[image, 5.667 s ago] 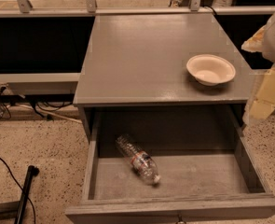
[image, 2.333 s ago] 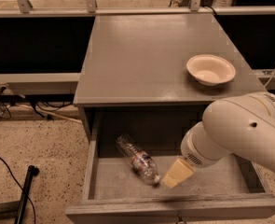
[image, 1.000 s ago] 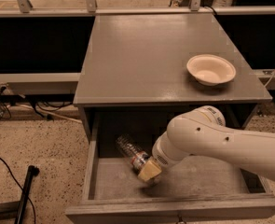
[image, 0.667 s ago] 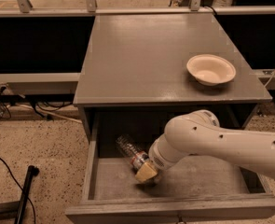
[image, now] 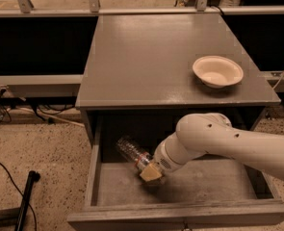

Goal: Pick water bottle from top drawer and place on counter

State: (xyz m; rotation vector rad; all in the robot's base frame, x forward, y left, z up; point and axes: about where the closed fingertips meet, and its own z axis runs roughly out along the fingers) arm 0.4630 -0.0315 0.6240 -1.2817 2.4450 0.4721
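A flat, smooth grey wooden counter (image: 146,57) is seen above an opened drawer (image: 213,184), which is shallow, with low side walls and a plain grey floor. A round, pale bowl (image: 217,71) is set on the counter near its right edge. A clear ribbed plastic bottle (image: 131,152) is found in the drawer's left half, lying at a slant. A rounded, glossy white arm (image: 228,141) is reached in from the right. The gripper (image: 151,172), tipped in tan, is placed inside the drawer against the bottle's nearer end. How far it is opened cannot be told, but the bottle is gripped.
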